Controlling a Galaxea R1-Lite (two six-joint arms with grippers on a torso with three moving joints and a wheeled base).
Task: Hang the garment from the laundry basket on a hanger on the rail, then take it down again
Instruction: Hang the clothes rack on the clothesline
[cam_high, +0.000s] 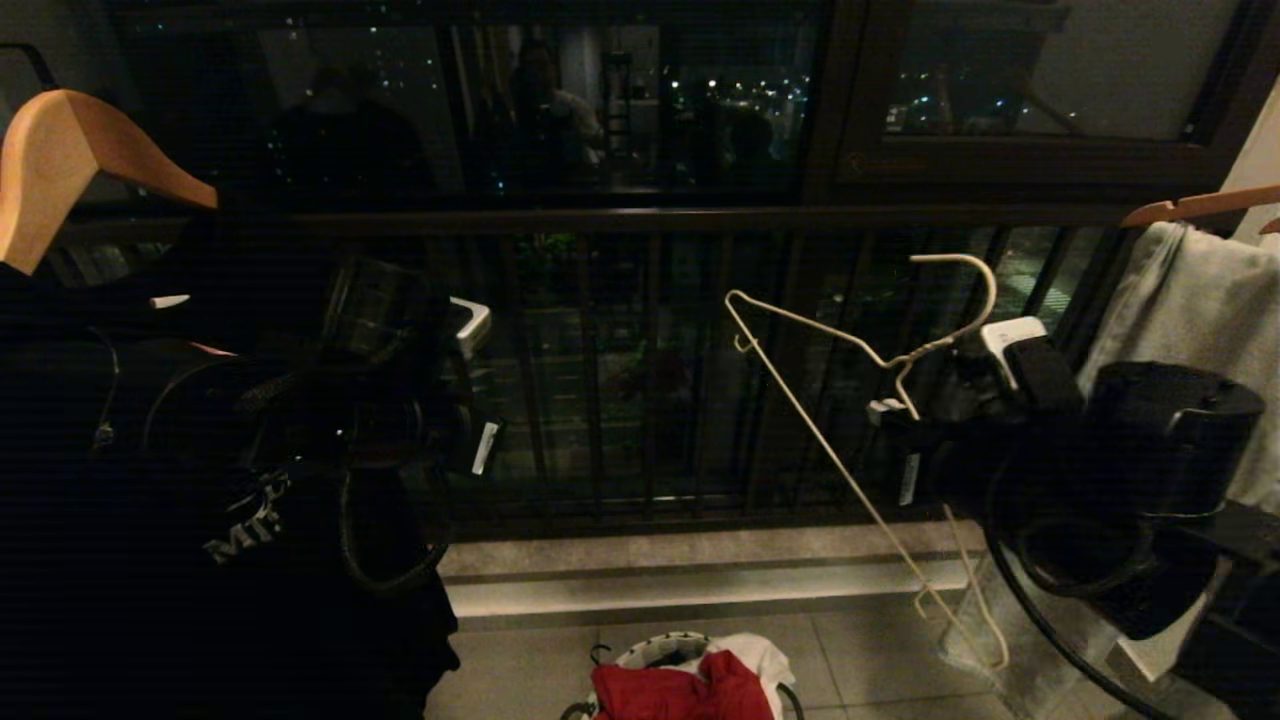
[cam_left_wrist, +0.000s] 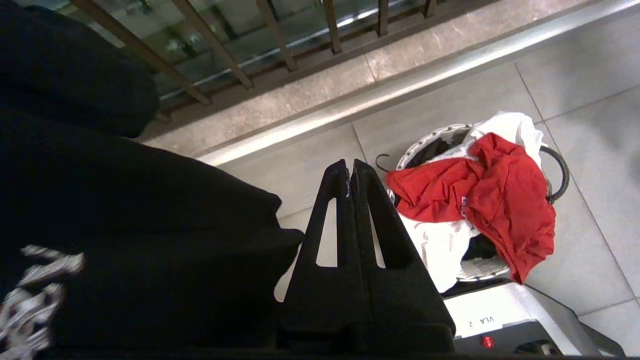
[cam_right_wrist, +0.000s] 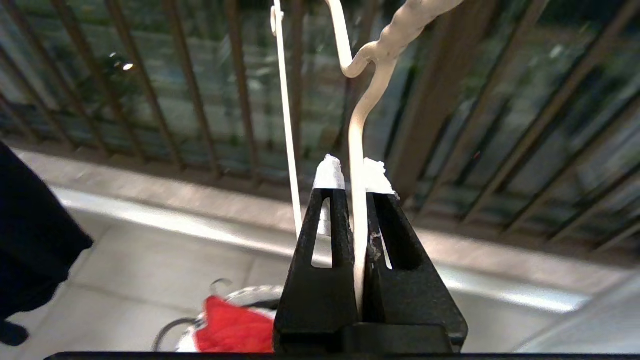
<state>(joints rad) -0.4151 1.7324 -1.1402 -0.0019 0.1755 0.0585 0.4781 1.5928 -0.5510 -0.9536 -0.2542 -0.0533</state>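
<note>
The right gripper has its jaws clamped on the wire hanger. The left gripper, jaws pressed together and empty, is beside the hanging black shirt.

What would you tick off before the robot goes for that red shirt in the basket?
1. Hanger held firm: ok, the right gripper is shut on its wire below the twisted neck.
2. Hanger clear of other clothes: ok, it hangs tilted in front of the railing, touching nothing else.
3. Left gripper free to grab: ok, it is empty, but shut, so it must open first.
4. Red shirt reachable: ok, it lies on top in the basket, spilling over the rim.
5. Only the red shirt comes up: cannot tell, a white shirt lies bunched under it.
</note>
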